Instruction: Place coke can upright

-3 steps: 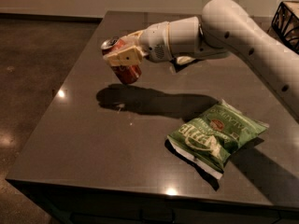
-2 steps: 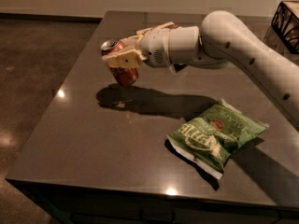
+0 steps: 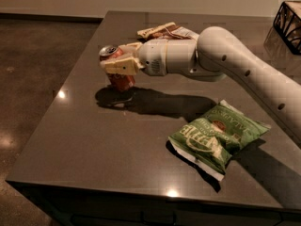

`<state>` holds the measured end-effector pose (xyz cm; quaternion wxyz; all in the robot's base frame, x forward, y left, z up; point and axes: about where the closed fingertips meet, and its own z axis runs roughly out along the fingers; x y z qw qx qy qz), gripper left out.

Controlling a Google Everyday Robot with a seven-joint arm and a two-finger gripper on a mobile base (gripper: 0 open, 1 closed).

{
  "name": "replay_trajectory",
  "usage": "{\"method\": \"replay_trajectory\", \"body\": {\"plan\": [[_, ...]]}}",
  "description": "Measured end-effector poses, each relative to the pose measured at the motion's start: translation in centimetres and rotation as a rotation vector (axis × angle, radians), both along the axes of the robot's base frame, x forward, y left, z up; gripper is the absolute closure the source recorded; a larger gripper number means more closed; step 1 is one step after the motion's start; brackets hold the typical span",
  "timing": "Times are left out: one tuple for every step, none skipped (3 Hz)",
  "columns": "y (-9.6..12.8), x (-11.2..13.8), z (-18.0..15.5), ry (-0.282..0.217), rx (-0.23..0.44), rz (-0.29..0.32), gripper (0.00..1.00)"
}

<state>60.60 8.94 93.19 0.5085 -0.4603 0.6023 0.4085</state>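
The coke can (image 3: pixel 121 82) stands roughly upright at the left middle of the dark table (image 3: pixel 99 145), silver top up; whether its base touches the surface is unclear. The gripper (image 3: pixel 115 58) reaches in from the right, its fingers (image 3: pixel 120 66) opening around the can's upper half. A green chip bag (image 3: pixel 217 136) lies well to the right, nearer the front edge, and a brown packet (image 3: pixel 160 31) lies behind the arm (image 3: pixel 235 60).

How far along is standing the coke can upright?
Done: the coke can is near upright, silver top up. In hand: the fingers are opening around it; contact with the table I cannot tell. Left: finish opening the fingers, withdraw clear of the green chip bag.
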Motion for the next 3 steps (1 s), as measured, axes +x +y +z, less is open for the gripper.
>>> {"method": "replay_trajectory", "body": {"plan": [[0.52, 0.24, -0.61, 0.008, 0.028, -0.001, 0.59], [0.64, 0.59, -0.87, 0.019, 0.090, -0.011, 0.35], [0.91, 0.46, -0.81, 0.019, 0.087, -0.005, 0.12]]}}
